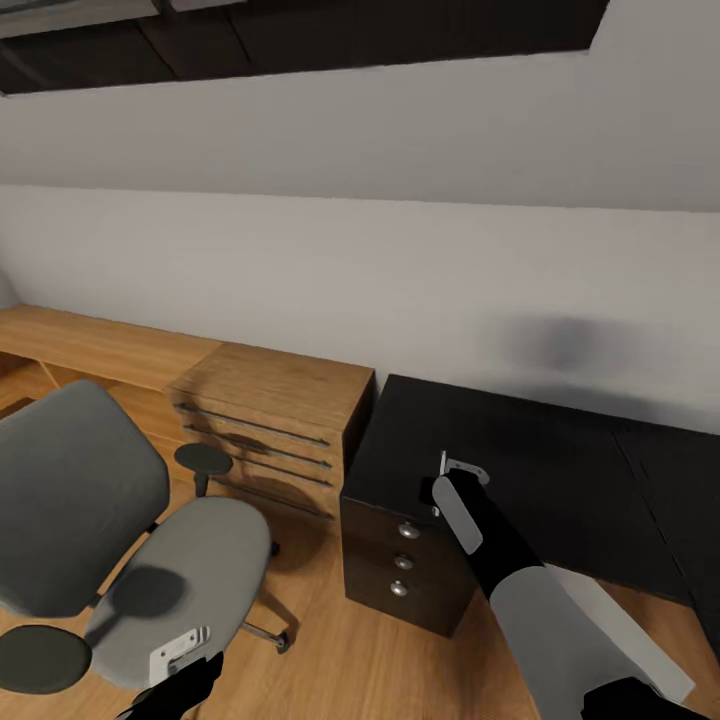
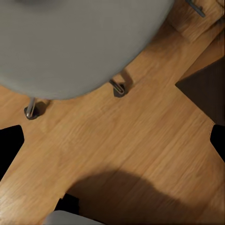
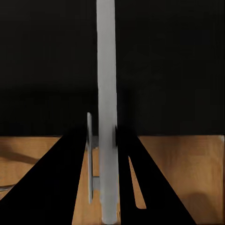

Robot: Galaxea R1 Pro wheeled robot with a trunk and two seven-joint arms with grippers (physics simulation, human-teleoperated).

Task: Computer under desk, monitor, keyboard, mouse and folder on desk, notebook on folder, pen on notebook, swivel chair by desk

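The swivel chair (image 1: 190, 560), with grey seat and back and dark armrests, stands on the wood floor at the left, apart from the black desk (image 1: 530, 440). My left gripper (image 1: 180, 655) hangs open by the seat's front edge. In the left wrist view the left gripper (image 2: 112, 140) has nothing between its fingers, and the chair seat (image 2: 70, 42) and chrome legs show beneath. My right gripper (image 1: 455, 470) is over the desk's left end. The right wrist view shows the right gripper (image 3: 106, 129) shut on a thin pale stick, the pen (image 3: 106, 70), above the desk top (image 3: 47, 70).
A dark drawer unit (image 1: 400, 560) with three round knobs sits under the desk's left end. A light-wood dresser (image 1: 280, 400) stands between chair and desk against the white wall. A pale slab (image 1: 640, 640) shows below the desk's front edge beside my right forearm.
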